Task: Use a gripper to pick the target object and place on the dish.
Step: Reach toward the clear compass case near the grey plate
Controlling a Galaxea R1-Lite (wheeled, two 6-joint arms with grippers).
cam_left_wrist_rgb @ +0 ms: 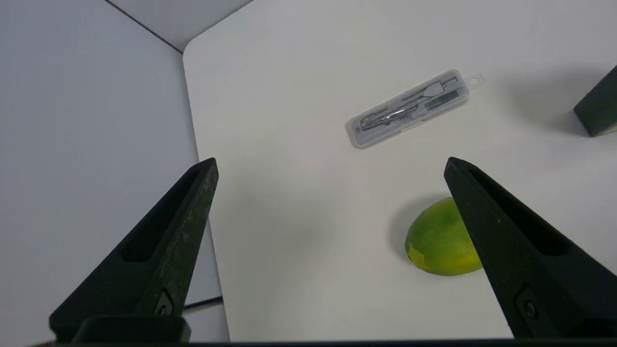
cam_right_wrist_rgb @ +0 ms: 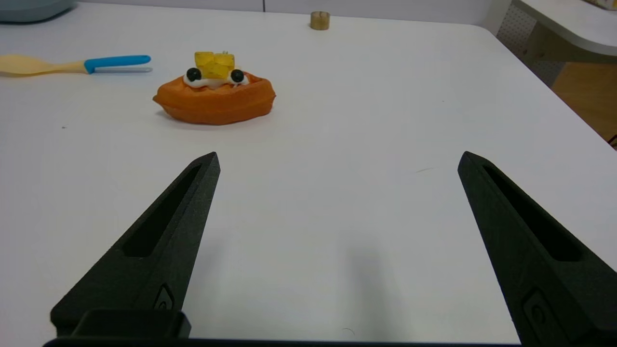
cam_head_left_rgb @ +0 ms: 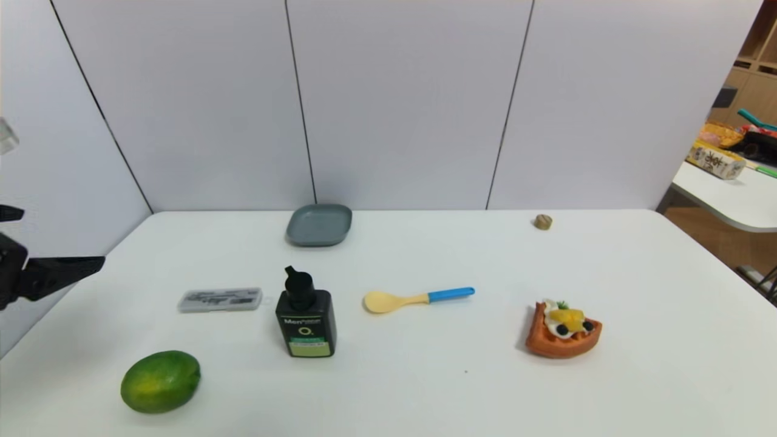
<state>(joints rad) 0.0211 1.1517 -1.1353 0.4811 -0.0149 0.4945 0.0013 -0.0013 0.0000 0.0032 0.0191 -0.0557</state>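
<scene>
Black fingers, left: the left gripper [cam_left_wrist_rgb: 330, 164] hangs above the table's left edge with its two pointed fingers [cam_left_wrist_rgb: 164, 246] spread wide and nothing between them; in the head view both fingers poke in from the left border, one of them just its tip.
Black fingers, right: the right gripper [cam_right_wrist_rgb: 337, 159] is also spread wide and holds nothing, low over a bare stretch of the white table [cam_right_wrist_rgb: 366, 144] on the right side; it does not show in the head view.
Clear case: the clear plastic case [cam_head_left_rgb: 220, 300] lies flat on the table's left part, just left of the pump bottle, dark grey pieces visible inside [cam_left_wrist_rgb: 409, 108]. It sits ahead of the left gripper, apart from both fingers.
Dish: the grey-blue plate [cam_head_left_rgb: 320, 225] rests near the back wall, well behind the case, with nothing on it.
Bottle: a black pump bottle [cam_head_left_rgb: 305, 320] stands upright between the case and the spoon.
Fruit: a green mango [cam_head_left_rgb: 160, 382] lies at the front left, nearer the robot than the case; from the left wrist it shows partly behind one finger [cam_left_wrist_rgb: 441, 238].
Spoon: a yellow spoon with a blue handle [cam_head_left_rgb: 417, 298] lies right of the bottle.
Waffle: a toy waffle with fruit topping [cam_head_left_rgb: 563, 330] sits on the right half, ahead of the right gripper [cam_right_wrist_rgb: 214, 94].
Far edge: a small tan cylinder [cam_head_left_rgb: 542, 221] stands near the back right.
</scene>
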